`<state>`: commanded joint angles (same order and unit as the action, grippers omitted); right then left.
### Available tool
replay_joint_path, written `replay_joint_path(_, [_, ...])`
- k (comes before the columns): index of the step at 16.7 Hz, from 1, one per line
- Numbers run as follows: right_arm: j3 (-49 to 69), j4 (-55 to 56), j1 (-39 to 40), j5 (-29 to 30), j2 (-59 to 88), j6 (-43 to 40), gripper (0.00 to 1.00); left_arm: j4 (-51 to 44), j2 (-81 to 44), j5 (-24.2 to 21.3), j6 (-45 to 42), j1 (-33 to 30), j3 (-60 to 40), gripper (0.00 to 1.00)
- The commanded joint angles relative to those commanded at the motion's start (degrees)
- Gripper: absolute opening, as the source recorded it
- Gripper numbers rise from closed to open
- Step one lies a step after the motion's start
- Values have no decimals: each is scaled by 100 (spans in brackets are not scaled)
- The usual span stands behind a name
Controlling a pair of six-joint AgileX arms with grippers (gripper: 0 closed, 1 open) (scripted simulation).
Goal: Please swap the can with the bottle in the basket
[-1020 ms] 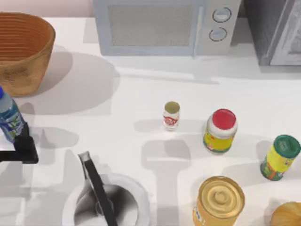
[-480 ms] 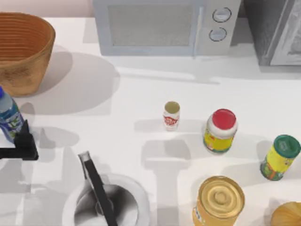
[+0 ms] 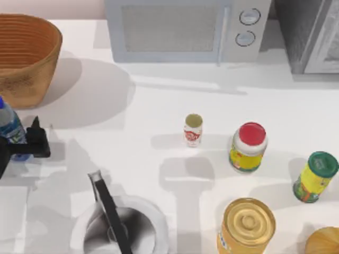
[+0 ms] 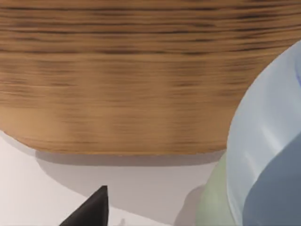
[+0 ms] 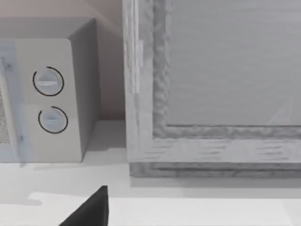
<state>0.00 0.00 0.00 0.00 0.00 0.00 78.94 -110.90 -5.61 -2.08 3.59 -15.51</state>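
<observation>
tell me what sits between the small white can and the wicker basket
Nothing: in the top view, bare white table separates the small white red-marked can from the orange-brown woven wicker basket, crossed only by the basket's shadow.

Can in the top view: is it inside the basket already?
No. The can stands on the bare table in front of the microwave, far right of the basket.

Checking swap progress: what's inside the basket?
The basket's visible inner wall shows only bare ribbed weave; its floor is cut off. The bottle stands outside, at the left gripper.
</observation>
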Motion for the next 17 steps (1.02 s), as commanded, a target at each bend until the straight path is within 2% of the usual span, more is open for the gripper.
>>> replay_joint_path(4, [0, 0, 0, 0, 0, 0, 100, 5, -44, 5, 2, -6, -44, 100])
replay_joint_path(17, [0, 0, 0, 0, 0, 0, 100, 5, -44, 5, 2, -6, -44, 2])
